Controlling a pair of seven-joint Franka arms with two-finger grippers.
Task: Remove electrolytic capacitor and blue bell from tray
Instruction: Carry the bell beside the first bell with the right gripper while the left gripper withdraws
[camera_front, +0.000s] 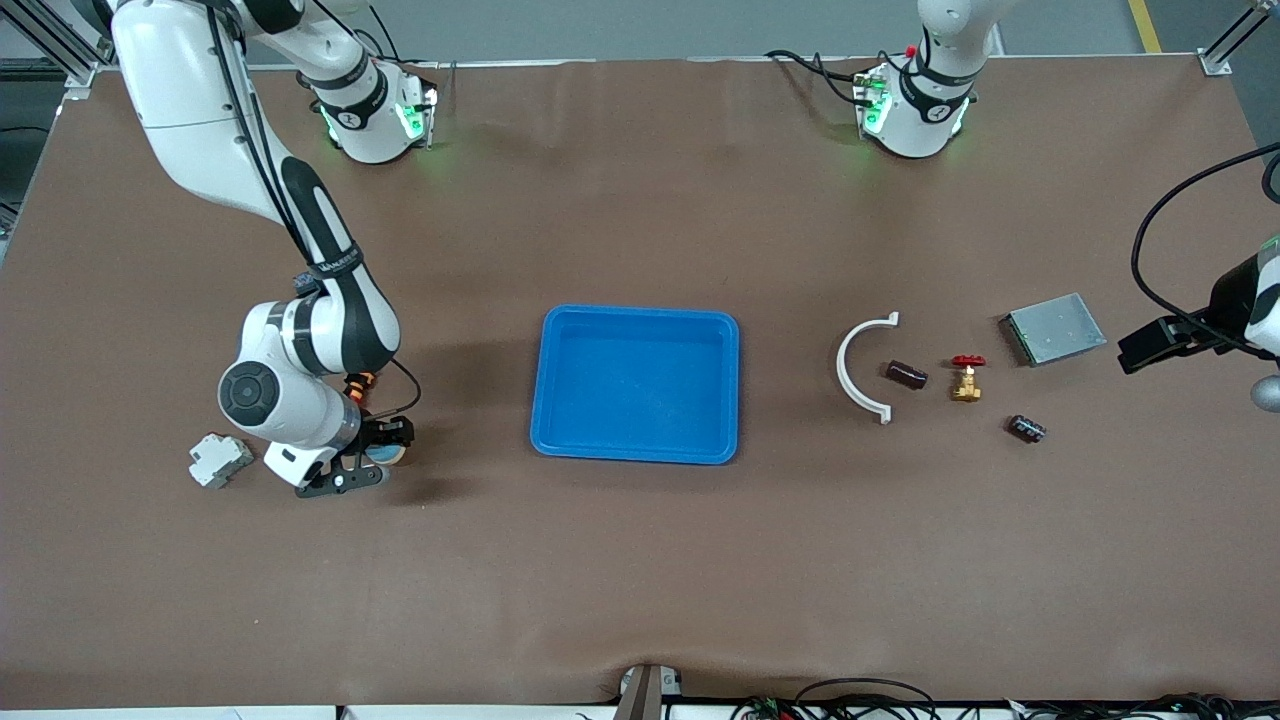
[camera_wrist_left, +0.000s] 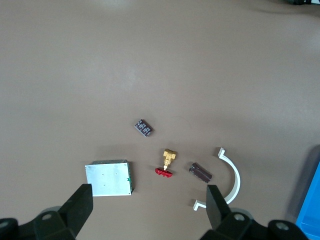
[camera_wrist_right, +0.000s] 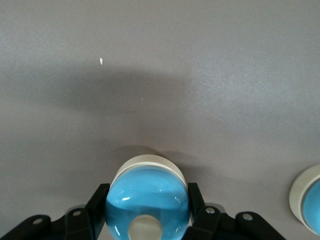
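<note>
Progress looks nearly complete: the tray (camera_front: 638, 384) sits bare at mid-table, nothing left in it. The right gripper (camera_front: 383, 452) is low over the table toward the right arm's end, clenched around the blue bell (camera_wrist_right: 148, 200) (dome gripped between both fingers), so you only have the release to finish, by my reading. The left gripper (camera_wrist_left: 149, 212) hangs with its fingers spread wide and nothing between them, over the table at the left arm's end, moving.

Count what you have outside the tray: two dark capacitors, one (camera_front: 906, 374) beside the white curved clip (camera_front: 862, 367) and another (camera_front: 1026, 428) nearer the front camera; one brass valve with a red handle (camera_front: 966, 378); one grey metal box (camera_front: 1053, 328); one white block (camera_front: 220, 460) beside the right arm. The right wrist view shows a second bell-like dome (camera_wrist_right: 307, 199) at its edge.
</note>
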